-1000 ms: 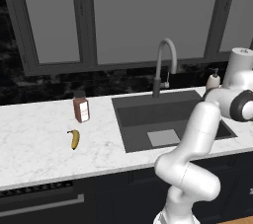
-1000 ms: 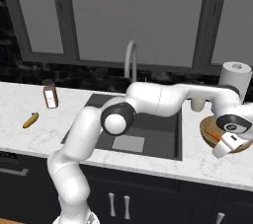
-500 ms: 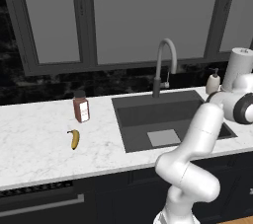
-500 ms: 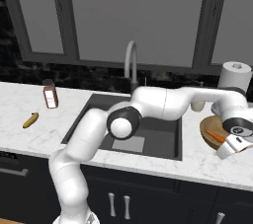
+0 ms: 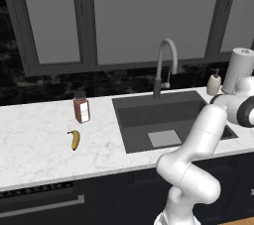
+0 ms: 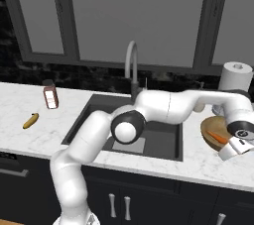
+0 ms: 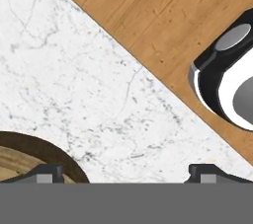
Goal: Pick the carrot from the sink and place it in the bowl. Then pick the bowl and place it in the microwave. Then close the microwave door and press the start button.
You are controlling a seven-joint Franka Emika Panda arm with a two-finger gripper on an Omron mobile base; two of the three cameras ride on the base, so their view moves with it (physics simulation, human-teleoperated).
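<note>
Both base views look forward and down from behind the arm, one from its left, one from its right, sharing the sink (image 5: 168, 117) (image 6: 149, 125), faucet (image 5: 166, 65) (image 6: 131, 65), banana (image 5: 74, 140) (image 6: 31, 120) and window. The hand view looks closely down on the counter (image 7: 89, 99) edge beside the bowl (image 7: 29, 159) rim, wooden floor (image 7: 163, 25) beyond.

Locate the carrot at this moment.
In the right base view, the carrot lies inside the bowl on the counter right of the sink, below the paper towel roll.
</note>
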